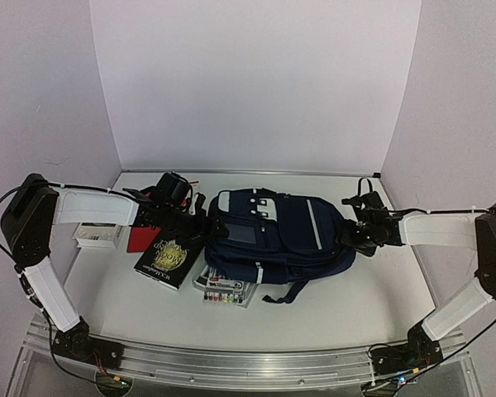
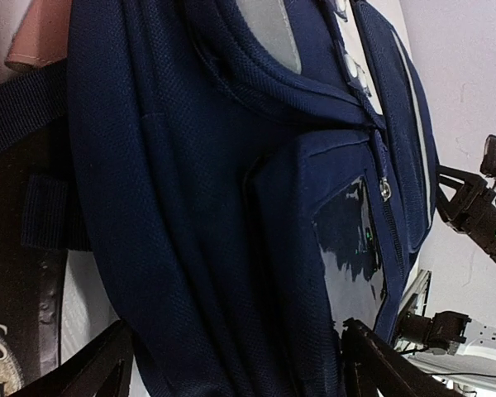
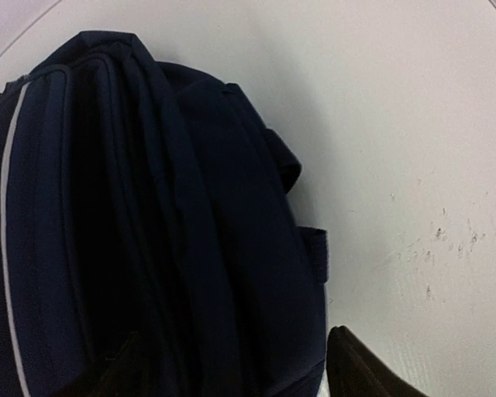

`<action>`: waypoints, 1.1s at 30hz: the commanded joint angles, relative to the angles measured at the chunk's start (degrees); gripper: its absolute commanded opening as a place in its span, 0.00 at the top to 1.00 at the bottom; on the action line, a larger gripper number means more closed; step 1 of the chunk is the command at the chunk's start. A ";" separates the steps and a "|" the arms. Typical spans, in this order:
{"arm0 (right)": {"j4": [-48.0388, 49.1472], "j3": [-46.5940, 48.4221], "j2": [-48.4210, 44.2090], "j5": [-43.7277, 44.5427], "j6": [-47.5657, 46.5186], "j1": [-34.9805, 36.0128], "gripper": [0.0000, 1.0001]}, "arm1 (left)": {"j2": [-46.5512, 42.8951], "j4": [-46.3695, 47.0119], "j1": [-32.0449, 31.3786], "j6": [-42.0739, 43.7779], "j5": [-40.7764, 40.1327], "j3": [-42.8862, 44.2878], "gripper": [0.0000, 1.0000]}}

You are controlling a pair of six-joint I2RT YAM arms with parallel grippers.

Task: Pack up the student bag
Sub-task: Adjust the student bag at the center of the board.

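A white table point(image 1: 355, 298) is carrying the student bag point(image 1: 281, 236) flat at its middle, seemingly closed, with a black book point(image 1: 167, 256) waiting just left of the bag. At the bag's left flank the left end effector point(image 1: 200, 219) is straddling the fabric, fingers spread wide and clamping nothing visibly. At the bag's right end the right end effector point(image 1: 350, 234) is bracketing the cloth with fingers apart, though I cannot tell whether it is pinching. This is looking like the steadying step, and the next move is likely calling for a firm hold on both ends before unzipping.
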 commanded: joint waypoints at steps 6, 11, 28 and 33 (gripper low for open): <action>5.16 1.26 -3.56 0.52 -0.55 -0.77 0.93 | 4.40 6.38 -3.30 0.79 3.62 9.43 0.91; -1.46 5.47 -10.72 9.12 -1.08 -0.83 1.00 | 5.86 6.84 -6.99 4.75 4.05 16.59 1.00; -13.43 0.37 -16.91 22.31 5.67 -0.78 0.44 | 8.26 -3.65 -21.91 10.70 3.01 15.48 0.98; -14.37 4.83 -19.28 19.20 -0.67 -0.79 0.08 | 3.55 -2.67 -21.99 5.69 0.47 7.16 0.51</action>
